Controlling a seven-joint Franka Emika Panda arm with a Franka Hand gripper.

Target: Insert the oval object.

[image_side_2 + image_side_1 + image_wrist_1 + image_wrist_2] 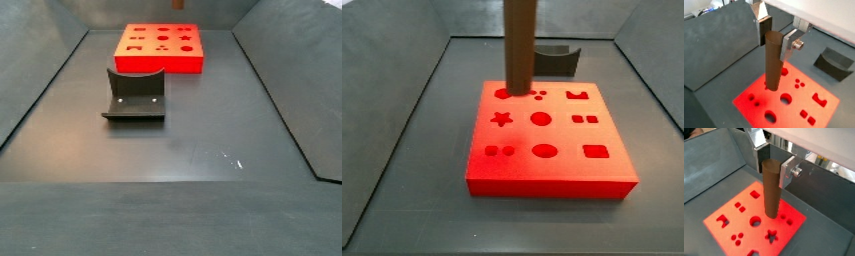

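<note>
My gripper (775,38) is shut on the upper end of the oval object (772,62), a long smooth brown rod that hangs upright from it. Both wrist views show this grip, with the gripper (771,169) around the rod (771,193). The rod's lower end hangs over the red block (811,111), which has several shaped holes. In a side view the rod (519,45) comes down from above the picture over the block's (556,170) far left part; the gripper is out of view there. An oval hole (544,151) lies near the block's front middle.
The fixture (556,58), a dark L-shaped bracket, stands on the floor behind the block, and it also shows in the other side view and one wrist view. Grey sloping walls (34,90) enclose the dark floor (187,150). The red block (160,48) sits nearer the front.
</note>
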